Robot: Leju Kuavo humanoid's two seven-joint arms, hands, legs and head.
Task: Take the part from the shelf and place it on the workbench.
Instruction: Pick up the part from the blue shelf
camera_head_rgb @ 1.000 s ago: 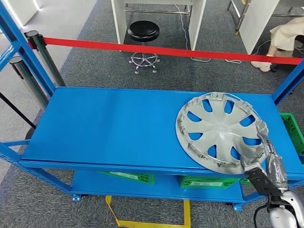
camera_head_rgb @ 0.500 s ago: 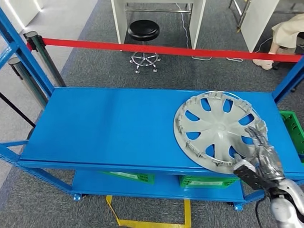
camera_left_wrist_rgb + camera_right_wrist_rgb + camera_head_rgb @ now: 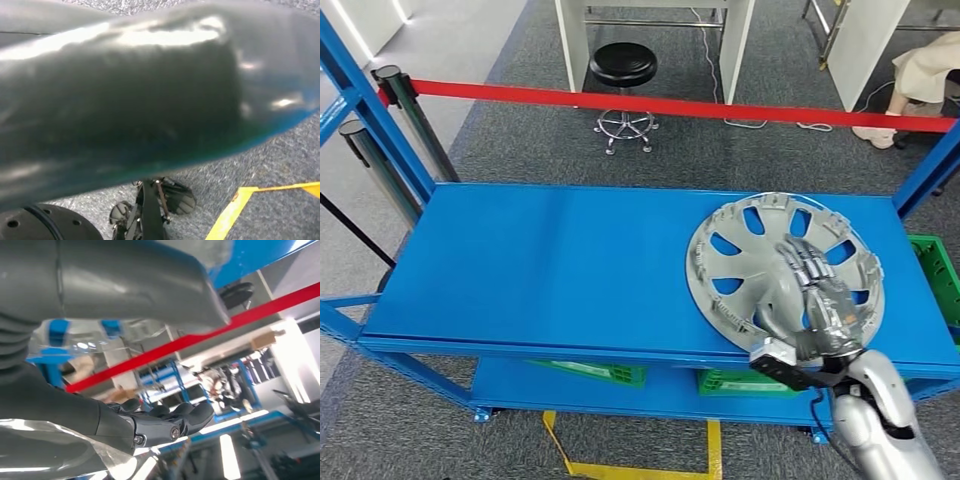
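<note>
Right robot hand now flat over hubcap

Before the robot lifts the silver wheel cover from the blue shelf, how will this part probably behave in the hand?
The wheel cover looks thin and slotted, so it is probably light and slightly flexible. It lies flat, so it should not roll. Its smooth surface may slip under the right hand, which is moving above it.

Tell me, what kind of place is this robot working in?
Probably a workshop or factory test area: a blue metal shelf holds a car wheel cover, green crates sit below, and a red barrier tape ropes off the spot. The right hand is moving over the cover.
</note>
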